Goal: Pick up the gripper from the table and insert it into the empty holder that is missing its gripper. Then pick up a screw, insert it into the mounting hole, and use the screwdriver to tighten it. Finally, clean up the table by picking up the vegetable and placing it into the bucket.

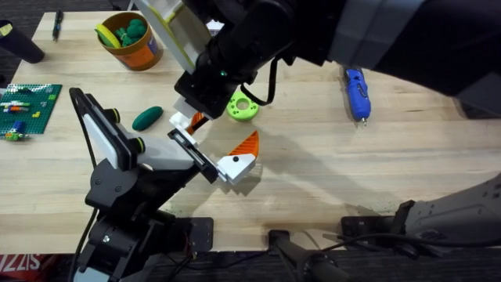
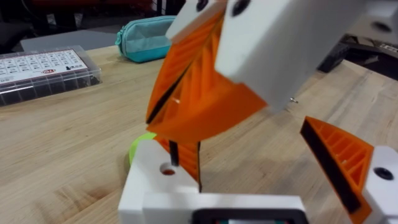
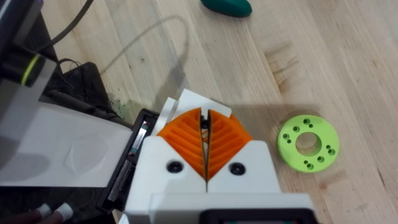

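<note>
Reaching across the table, your right gripper (image 3: 204, 140) has its fingers pressed together on the gripper (image 1: 191, 120) at the holder (image 1: 192, 154). Your left gripper is open. Vegetable (image 1: 147, 117) lies beside the stand.

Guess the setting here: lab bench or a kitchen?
Probably a robotics lab workbench: wooden table, blue screwdriver, a compartmented parts box and a black-and-white arm stand mounted at its edge.
</note>
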Controlling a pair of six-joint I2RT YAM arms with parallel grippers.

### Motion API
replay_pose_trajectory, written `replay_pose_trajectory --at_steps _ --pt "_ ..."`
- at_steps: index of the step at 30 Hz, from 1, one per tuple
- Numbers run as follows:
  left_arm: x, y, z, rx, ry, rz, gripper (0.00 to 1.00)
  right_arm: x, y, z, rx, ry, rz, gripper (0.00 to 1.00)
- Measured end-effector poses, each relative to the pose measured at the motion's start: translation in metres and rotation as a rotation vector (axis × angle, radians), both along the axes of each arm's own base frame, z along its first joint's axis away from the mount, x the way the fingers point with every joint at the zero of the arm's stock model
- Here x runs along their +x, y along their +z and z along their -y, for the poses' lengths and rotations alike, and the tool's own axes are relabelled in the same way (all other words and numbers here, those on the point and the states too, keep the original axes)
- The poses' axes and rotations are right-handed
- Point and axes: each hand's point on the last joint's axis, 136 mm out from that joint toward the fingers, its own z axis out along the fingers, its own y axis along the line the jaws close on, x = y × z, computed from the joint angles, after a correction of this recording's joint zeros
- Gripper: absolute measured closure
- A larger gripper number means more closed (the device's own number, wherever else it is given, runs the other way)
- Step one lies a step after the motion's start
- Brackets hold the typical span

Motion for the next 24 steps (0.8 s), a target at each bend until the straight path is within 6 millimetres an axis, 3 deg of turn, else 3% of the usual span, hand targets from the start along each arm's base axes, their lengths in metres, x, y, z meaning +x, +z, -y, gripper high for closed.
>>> replay_pose_trajectory --at_steps 16,24 --pt "0.0 0.0 0.0 -0.006 0.001 -0.004 0.012 0.013 0.015 0.004 0.044 -0.027 0.032 0.988" --pt "0.0 0.0 0.0 -0.006 0.001 -0.004 0.012 0.01 0.013 0.008 0.029 -0.029 0.018 0.988"
